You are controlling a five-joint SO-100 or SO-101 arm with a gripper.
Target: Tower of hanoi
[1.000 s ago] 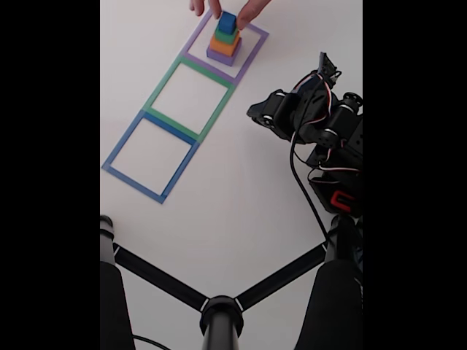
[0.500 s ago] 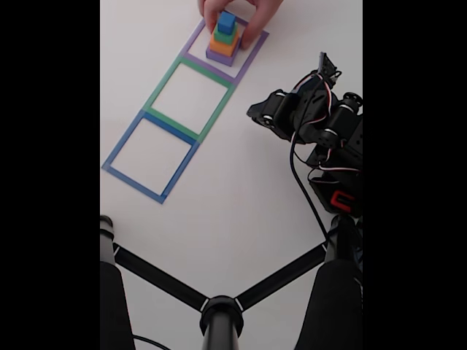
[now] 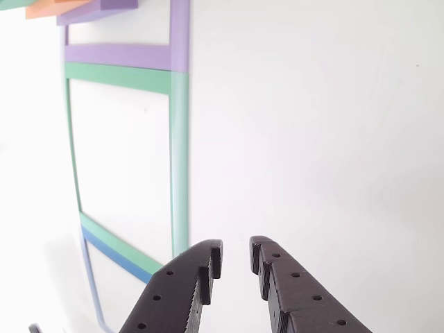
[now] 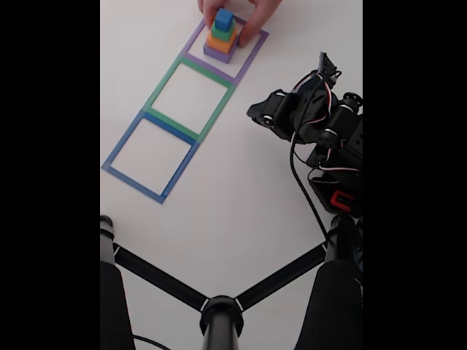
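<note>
Four blocks stacked (image 4: 222, 33) in purple tape square (image 4: 252, 49), hand (image 4: 248, 14) touching; no transfers done; tool (image 3: 236, 260) released, idle.

Slightly parted hand (image 3: 236, 258) beside green tape square (image 3: 179, 159), seemingly empty

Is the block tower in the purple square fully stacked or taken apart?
Fully stacked: the tower stands purple, orange, green, blue from bottom up, with a hand around it.
</note>
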